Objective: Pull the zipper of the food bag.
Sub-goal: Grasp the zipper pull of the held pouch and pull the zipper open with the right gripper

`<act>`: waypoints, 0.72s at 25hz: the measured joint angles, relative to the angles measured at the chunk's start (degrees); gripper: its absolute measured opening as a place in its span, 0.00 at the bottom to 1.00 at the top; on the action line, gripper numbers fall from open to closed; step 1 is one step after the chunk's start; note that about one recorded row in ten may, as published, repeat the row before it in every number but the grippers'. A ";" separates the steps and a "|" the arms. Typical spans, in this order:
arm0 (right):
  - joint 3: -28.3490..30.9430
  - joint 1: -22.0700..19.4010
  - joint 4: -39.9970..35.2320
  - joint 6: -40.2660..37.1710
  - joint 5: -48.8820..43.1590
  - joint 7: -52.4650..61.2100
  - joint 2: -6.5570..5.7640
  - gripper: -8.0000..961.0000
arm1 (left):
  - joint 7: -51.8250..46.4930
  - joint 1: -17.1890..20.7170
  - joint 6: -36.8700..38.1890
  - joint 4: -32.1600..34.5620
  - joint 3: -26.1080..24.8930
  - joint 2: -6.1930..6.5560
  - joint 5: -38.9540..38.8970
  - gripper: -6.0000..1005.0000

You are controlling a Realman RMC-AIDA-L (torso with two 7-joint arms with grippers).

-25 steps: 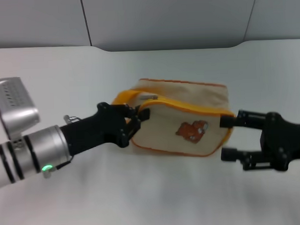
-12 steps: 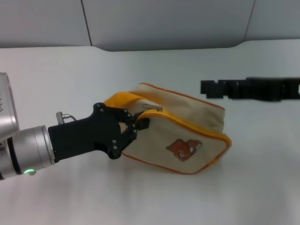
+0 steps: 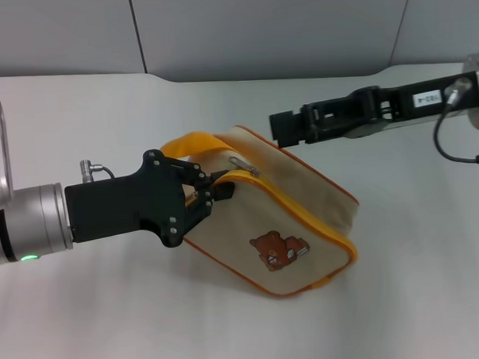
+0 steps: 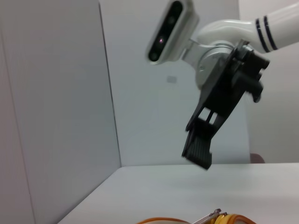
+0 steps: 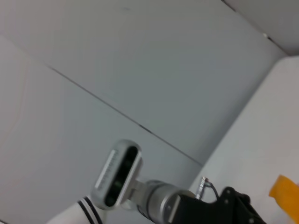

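The food bag [image 3: 305, 216], beige with yellow-orange piping and a brown bear picture [image 3: 278, 249], lies tilted on the white table with its left end raised. My left gripper [image 3: 212, 192] is shut on that raised end, just below the orange strap handle [image 3: 186, 146]. The zipper pull [image 3: 240, 164], a small silver tab, lies on top just right of the left fingers. It also peeks in at the edge of the left wrist view as the same silver tab [image 4: 210, 217]. My right gripper [image 3: 279, 130] hovers above the bag, a little up and right of the pull, touching nothing.
The white table [image 3: 110, 312] runs to a grey back wall [image 3: 257, 28]. The left wrist view shows the right arm and gripper [image 4: 198, 151] hanging over the table. The right wrist view shows the left arm [image 5: 154, 198] and a bit of the orange strap [image 5: 286, 192].
The right gripper left the bag's right end, rose and swung left over the bag toward the pull. The left gripper kept its hold and tilted the bag's left end up.
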 joint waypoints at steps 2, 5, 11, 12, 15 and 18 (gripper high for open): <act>-0.95 0.28 -0.01 0.71 -0.01 0.79 -0.05 0.70 | -0.02 -0.05 0.07 0.34 0.02 0.05 0.29 0.07; -3.67 1.06 0.29 3.56 -0.60 4.34 -0.14 0.69 | -0.12 -0.45 0.16 1.71 0.02 -0.06 2.52 0.07; -4.66 1.67 0.56 5.87 -2.46 7.85 0.17 0.62 | -0.15 -0.96 -0.08 2.15 0.02 -0.38 3.51 0.07; -4.68 1.70 0.62 6.05 -2.65 8.25 0.22 0.56 | -0.11 -1.00 -0.13 2.30 0.00 -0.44 3.55 0.07; -4.70 1.83 0.97 6.46 -2.88 9.05 0.28 0.44 | 0.07 -1.01 -0.16 3.18 -0.09 -0.60 3.60 0.06; -4.73 1.96 1.23 7.08 -2.92 9.10 0.33 0.43 | 0.07 -1.01 -0.15 3.65 -0.13 -0.68 3.60 0.06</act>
